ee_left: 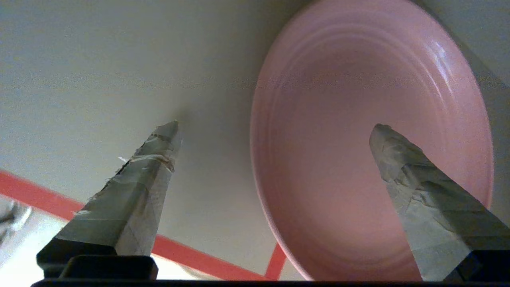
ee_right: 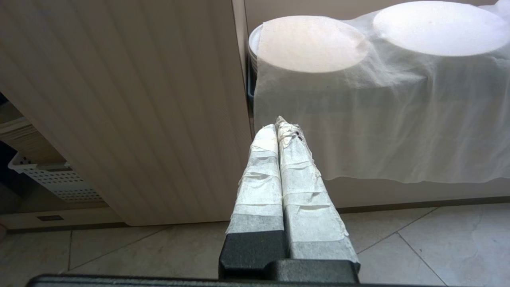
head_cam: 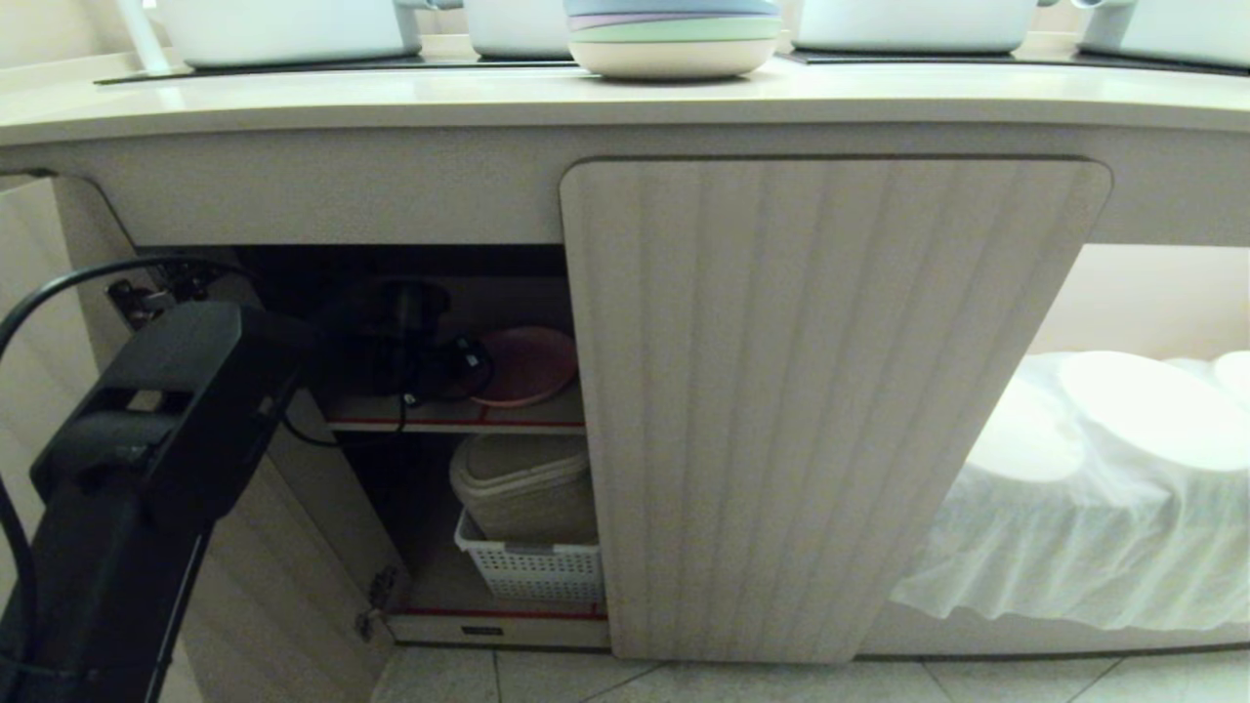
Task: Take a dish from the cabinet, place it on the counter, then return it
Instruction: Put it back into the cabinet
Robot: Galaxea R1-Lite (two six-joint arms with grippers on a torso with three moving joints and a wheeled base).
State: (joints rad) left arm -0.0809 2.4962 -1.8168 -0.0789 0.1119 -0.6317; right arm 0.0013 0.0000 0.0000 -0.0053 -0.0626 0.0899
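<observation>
The dish (head_cam: pixel 527 364) lies flat on the upper shelf (head_cam: pixel 459 423) of the cabinet (head_cam: pixel 830 391), in the open left half, against the edge of the shut right door. The left gripper (ee_left: pixel 275 127) is inside that opening with its taped fingers (ee_left: pixel 135 187) spread wide and nothing between them — one finger over bare shelf, the other over the plate's bowl, apparently not pressing on either. The counter (head_cam: pixel 391 98) above carries pots and a stack of pastel plates (head_cam: pixel 674 39), but no pink dish. From this alone the stage cannot be fixed: either the dish has not yet been taken out, or it has made its trip to the counter and is back where it belongs. With the fingers straddling the near rim rather than pinching it, both readings fit — a grasp about to close, or a release just finished. If it is the first, everything remains: grip, lift out, set down, return. If the second, only drawing the arm out is left. The right gripper (ee_right: pixel 279 127) hangs low in front of the right door, fingers pressed together and empty, near the cloth-draped plates (ee_right: pixel 358 59).
</observation>
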